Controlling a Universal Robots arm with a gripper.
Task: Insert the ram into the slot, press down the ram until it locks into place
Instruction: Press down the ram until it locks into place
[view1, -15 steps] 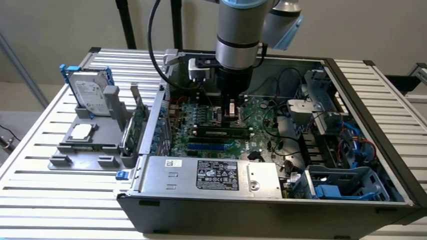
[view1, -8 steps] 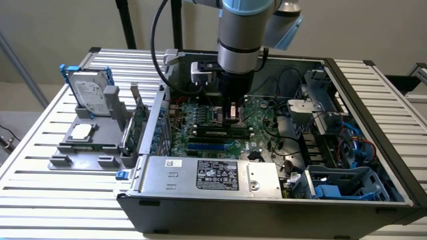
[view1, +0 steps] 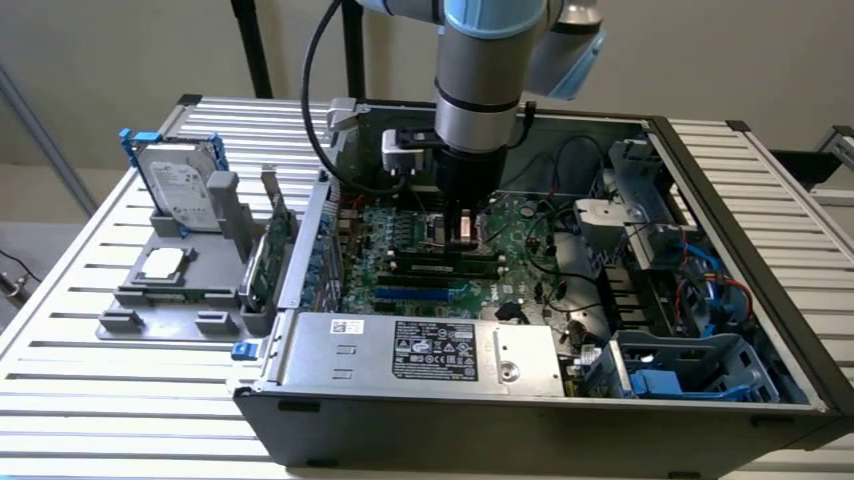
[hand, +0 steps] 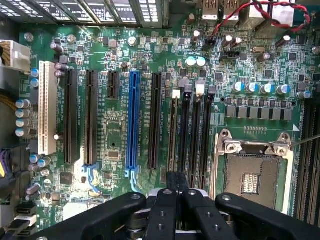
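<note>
- The tool (hand: 176, 186) had its two dark fingers (hand: 171, 180) pressed together, with nothing visible between them. They hung low over the motherboard, just beside the empty CPU socket (hand: 252, 170).
- The ram (hand: 173, 130) stood on edge in a memory slot, the farthest from the CPU socket in its bank. The closed fingertips sat directly over one end of its top edge. Whether they touched it could not be told.
- The white latch (hand: 175, 93) at the slot's far end looked close against the stick, so it seemed at least partly seated. Full locking could not be confirmed.
- Handling judgement: the stick was likely light, thin and rigid, yet brittle under twisting. The best hold would be on the bare top edge or short ends, away from the chips. Pressure should go straight down, evenly along its length.
- The neighbouring memory slots (hand: 195, 135), between the ram and the CPU socket, lay empty.
- The blue slot (hand: 133, 120) ran parallel on the ram's other side, farther from the CPU socket.
- Well apart from the CPU socket, outside the case (view1: 534, 400), a hard drive (view1: 180, 190) stood on the slatted worktop (view1: 80, 340).
</note>
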